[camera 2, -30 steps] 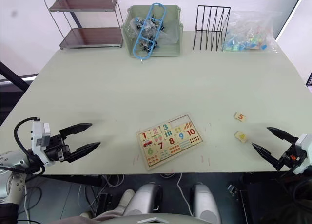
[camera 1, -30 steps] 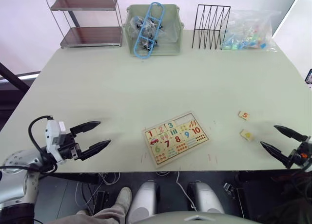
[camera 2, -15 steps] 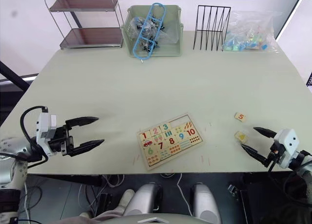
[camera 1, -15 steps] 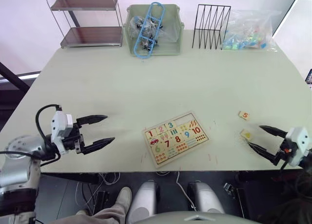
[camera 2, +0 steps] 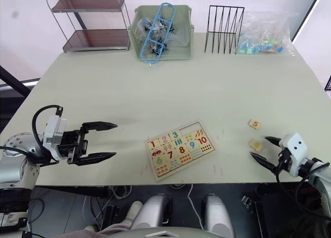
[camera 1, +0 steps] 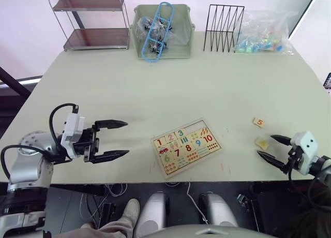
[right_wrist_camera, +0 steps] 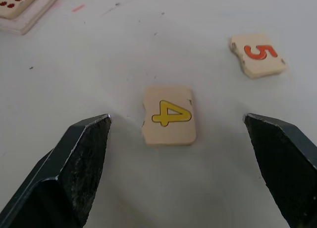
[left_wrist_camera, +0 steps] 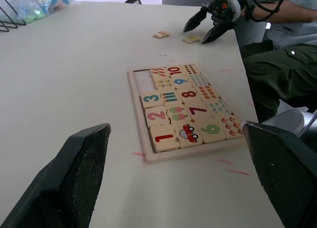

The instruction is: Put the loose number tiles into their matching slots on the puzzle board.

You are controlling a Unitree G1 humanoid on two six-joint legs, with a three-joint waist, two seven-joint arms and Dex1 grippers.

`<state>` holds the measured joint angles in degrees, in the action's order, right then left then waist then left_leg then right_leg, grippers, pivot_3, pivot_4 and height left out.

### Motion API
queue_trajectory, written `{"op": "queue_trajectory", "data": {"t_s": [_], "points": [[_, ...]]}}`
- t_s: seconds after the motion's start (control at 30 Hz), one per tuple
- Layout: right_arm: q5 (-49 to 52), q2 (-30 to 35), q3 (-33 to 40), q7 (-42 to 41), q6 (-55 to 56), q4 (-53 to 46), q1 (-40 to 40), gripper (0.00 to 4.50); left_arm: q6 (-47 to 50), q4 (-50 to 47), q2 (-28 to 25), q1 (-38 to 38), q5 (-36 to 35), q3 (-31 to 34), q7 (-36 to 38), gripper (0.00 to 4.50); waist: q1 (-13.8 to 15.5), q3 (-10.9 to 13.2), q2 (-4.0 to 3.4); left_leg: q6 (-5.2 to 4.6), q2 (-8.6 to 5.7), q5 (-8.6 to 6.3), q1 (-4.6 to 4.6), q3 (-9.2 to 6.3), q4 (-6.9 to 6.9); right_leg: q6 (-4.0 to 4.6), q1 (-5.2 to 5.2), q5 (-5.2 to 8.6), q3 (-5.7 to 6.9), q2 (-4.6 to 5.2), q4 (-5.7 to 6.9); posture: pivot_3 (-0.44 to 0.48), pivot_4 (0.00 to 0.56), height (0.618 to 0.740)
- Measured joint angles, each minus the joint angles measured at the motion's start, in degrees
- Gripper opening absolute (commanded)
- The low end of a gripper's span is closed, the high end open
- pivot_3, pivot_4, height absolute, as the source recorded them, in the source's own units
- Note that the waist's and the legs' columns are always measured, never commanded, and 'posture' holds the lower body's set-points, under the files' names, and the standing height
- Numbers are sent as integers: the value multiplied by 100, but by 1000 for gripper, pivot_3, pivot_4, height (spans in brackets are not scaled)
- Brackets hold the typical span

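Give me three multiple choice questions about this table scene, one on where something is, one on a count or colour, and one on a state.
1. Where does the 4 tile lie?
A. In a board slot
B. On the table between the right gripper's open fingers
C. In the green bin

2. How many loose number tiles lie on the table right of the puzzle board?
A. Two
B. Four
C. None

3. What is the state of the left gripper?
A. Shut on a tile
B. Shut and empty
C. Open and empty

Answers:
1 B: the right wrist view shows the tile flat on the table between the right gripper fingers.
2 A: just the 4 tile and the 5 tile lie there.
3 C: its fingers stand apart with nothing between them.
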<state>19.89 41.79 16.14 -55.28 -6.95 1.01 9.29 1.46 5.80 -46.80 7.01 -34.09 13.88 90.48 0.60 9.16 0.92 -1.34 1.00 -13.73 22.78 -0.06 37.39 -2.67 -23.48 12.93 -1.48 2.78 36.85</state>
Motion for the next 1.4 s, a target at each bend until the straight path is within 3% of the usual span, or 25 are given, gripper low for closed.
{"op": "queue_trajectory", "data": {"t_s": [0.37,0.47,0.5,0.63,0.67,1.03,1.4], "points": [[59,-9,-45,79,-391,-110,-75,4500,46,-16,-106,-25,-225,-98,6,4486,-19,0,2,0,0,0,0,-2,0,0,0,0,2,-2,0,0,150,740],[-1,-7,-71,62,-312,-107,-66,2987,23,-22,-135,-65,-271,-99,7,4500,-22,0,2,0,1,0,0,-2,0,0,0,0,2,-2,0,0,150,740],[-9,-8,-75,60,-296,-107,-65,2777,23,-29,-135,-76,-279,-99,7,4500,-22,0,2,0,1,0,0,-2,0,-1,0,0,1,-2,0,0,150,740],[-17,-9,-119,49,-238,-120,-67,1001,17,-77,-134,-154,-317,-99,8,4500,-25,-1,3,0,1,0,0,-2,0,-1,0,0,1,-2,0,0,150,740],[-31,-9,-123,51,-201,-125,-74,851,8,-80,-132,-161,-317,-98,9,4500,-26,-2,5,0,1,0,-1,-2,0,-2,1,1,2,-2,0,0,150,740],[59,117,-136,122,-560,-528,-89,851,-41,-290,-89,-405,-339,-68,-7,4500,-65,0,3,0,2,0,0,-2,0,-1,0,1,1,-2,0,0,150,740],[169,1041,-363,-558,-1121,-805,-1070,851,12,-843,98,-1040,-345,280,-546,4500,-144,5,1,0,4,0,2,-2,0,-2,-3,1,0,0,-1,0,150,740]]}}
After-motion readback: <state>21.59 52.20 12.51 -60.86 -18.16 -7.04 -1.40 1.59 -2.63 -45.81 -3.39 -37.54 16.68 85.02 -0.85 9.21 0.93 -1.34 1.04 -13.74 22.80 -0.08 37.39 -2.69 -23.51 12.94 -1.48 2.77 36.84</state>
